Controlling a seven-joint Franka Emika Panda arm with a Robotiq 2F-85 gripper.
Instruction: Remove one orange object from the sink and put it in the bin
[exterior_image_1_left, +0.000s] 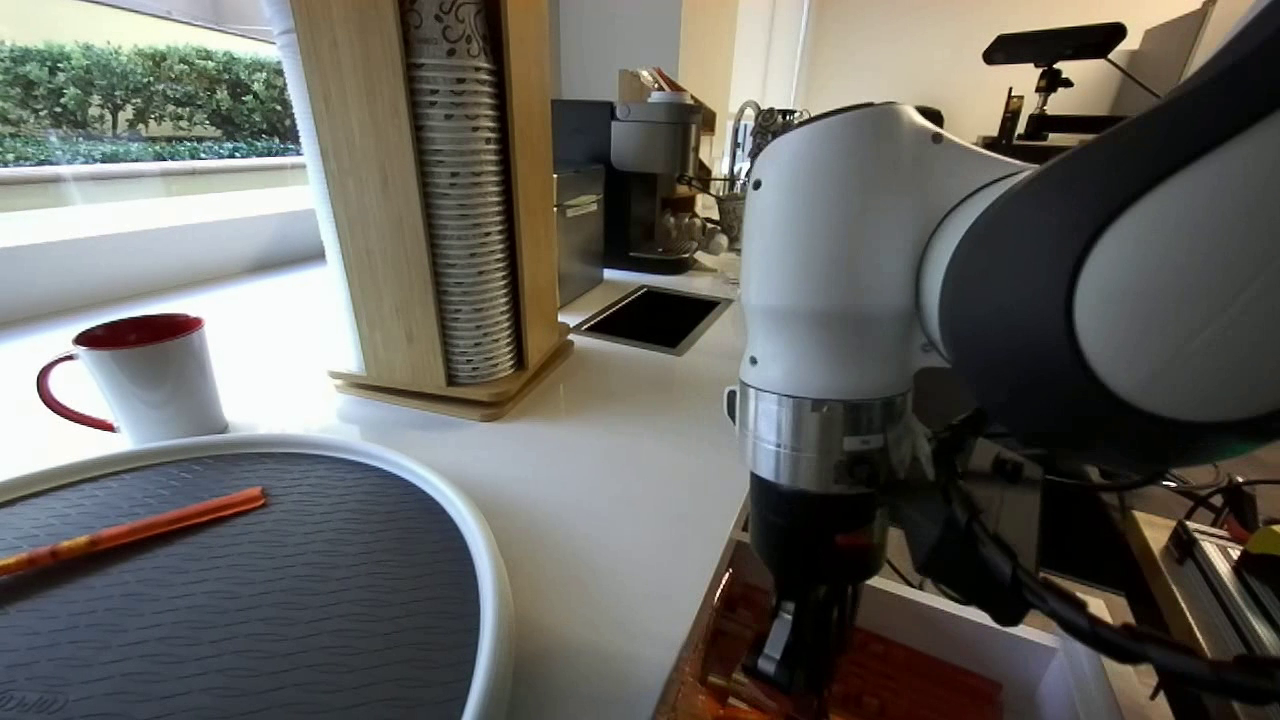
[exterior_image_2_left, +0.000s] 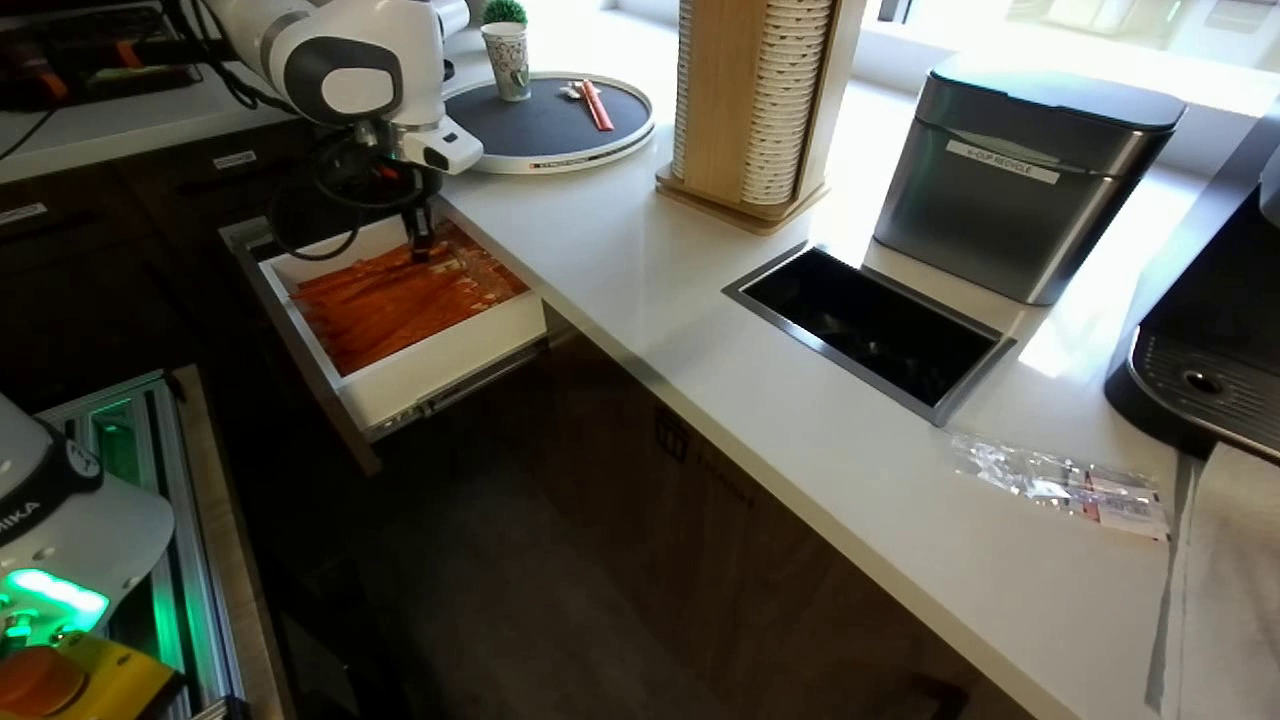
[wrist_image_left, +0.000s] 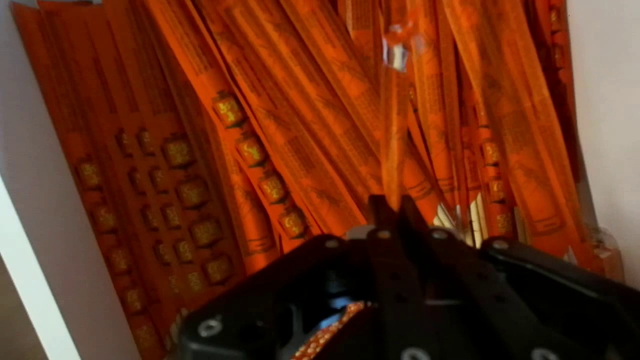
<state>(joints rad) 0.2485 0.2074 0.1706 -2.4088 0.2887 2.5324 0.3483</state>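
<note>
Black two-fingered tool (wrist_image_left: 397, 203) hangs from the white-and-grey arm (exterior_image_1_left: 830, 250), pointing down into an open, white-walled drawer (exterior_image_2_left: 450, 368) below the edge of the glossy white table (exterior_image_2_left: 620, 260). Wrist view: tool clenched, tips close together, on a long, narrow, flat orange-red wrapped strip (wrist_image_left: 393, 135). That strip lies within the drawer's walls, crossing in front of a heap of similar orange-red printed packets (wrist_image_left: 300, 125), some with gold markings; whether it touches them cannot be told. On the table, both exterior views: round dark-grey tray (exterior_image_1_left: 300, 580) with pale rim, an orange packet (exterior_image_1_left: 140, 528) on it; near it, tall wooden holder (exterior_image_1_left: 375, 200) filled with stacked paper cups (exterior_image_1_left: 470, 220). In an exterior view, white mug (exterior_image_1_left: 165, 390), red inside, just beside the tray.
</note>
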